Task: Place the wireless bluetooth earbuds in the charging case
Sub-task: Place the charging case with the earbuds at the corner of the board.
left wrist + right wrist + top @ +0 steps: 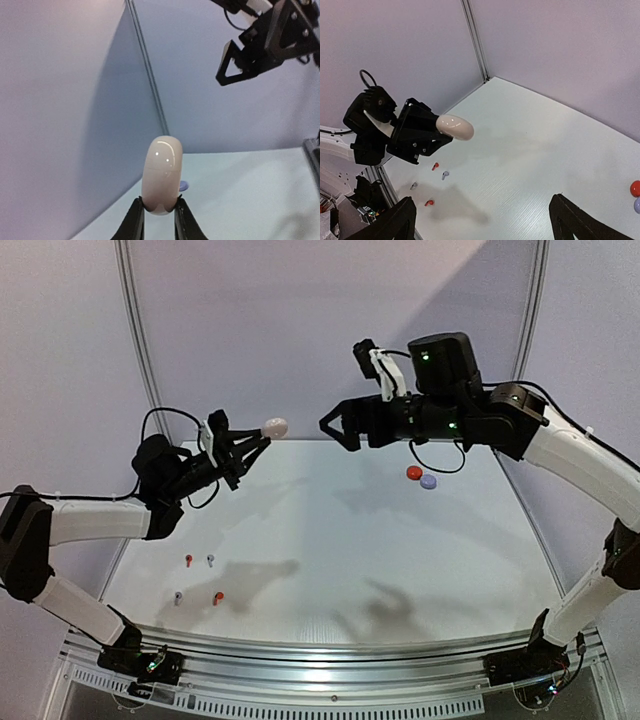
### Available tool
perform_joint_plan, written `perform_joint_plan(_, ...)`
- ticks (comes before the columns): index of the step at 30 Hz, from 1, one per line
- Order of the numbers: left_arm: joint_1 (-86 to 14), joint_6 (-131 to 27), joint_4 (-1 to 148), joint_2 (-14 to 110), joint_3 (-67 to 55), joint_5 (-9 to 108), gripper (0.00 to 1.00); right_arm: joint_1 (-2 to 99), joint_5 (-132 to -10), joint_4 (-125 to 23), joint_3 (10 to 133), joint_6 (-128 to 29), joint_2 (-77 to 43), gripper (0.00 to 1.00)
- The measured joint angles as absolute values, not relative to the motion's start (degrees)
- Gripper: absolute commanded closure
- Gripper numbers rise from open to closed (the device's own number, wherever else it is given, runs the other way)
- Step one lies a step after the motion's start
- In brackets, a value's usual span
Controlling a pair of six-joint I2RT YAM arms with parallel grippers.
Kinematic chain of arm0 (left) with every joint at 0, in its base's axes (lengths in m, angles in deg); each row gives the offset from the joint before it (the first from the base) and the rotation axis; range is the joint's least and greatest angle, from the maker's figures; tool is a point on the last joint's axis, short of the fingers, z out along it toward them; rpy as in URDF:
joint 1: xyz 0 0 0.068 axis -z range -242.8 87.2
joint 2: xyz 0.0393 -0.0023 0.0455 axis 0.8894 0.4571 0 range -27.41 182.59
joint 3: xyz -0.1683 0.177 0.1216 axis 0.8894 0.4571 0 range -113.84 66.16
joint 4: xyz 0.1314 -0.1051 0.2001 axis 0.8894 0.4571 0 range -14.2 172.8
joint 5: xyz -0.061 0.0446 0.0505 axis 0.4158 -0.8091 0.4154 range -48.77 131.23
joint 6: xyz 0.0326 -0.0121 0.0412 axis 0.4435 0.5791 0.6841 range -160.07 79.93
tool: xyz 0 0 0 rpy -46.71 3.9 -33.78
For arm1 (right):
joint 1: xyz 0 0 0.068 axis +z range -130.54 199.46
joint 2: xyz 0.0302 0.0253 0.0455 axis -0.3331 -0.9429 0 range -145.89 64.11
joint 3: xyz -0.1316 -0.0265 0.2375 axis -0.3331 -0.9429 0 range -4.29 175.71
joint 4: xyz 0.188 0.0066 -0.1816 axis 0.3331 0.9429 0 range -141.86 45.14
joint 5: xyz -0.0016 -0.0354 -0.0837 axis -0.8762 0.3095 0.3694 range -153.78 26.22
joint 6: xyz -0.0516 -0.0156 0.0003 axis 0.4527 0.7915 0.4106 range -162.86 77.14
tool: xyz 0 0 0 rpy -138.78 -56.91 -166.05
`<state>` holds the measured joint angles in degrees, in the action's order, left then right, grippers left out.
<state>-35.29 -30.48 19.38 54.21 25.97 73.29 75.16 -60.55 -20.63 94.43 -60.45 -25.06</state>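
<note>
High above the table, my left gripper [260,441] is shut on a pale pinkish-white round charging case [274,427], pinched edge-on at its lower rim [161,172] with the seam closed. My right gripper [338,433] hangs in the air opposite, apart from the case, its jaws wide open and holding nothing [482,200]. The wireless bluetooth earbuds lie on the table's left side: a red one [188,560], a lavender one [210,560], a grey one [178,596] and another red one [218,597]. They also show in the right wrist view [435,166].
A red round case [414,472] and a lavender round case [429,482] lie on the table [340,540] at the back right. Pale walls with metal corner posts [140,340] close in the back and sides.
</note>
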Motion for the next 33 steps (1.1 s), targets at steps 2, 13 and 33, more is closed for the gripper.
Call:
perform_joint_plan(2,-35.7,-42.7,18.6,55.3,24.1,76.9,1.0,74.5,-61.6,-23.2,93.8,-59.0,-24.2,0.06)
perform_joint_plan(13,-43.0,-76.5,39.5,64.2,9.9,79.6,1.0,72.3,-56.6,-29.5,86.4,-58.6,-24.3,0.05)
perform_joint_plan(33,-52.8,-93.8,68.1,94.3,-7.1,87.7,1.0,64.2,-47.8,-21.1,83.1,-72.8,-29.6,0.06)
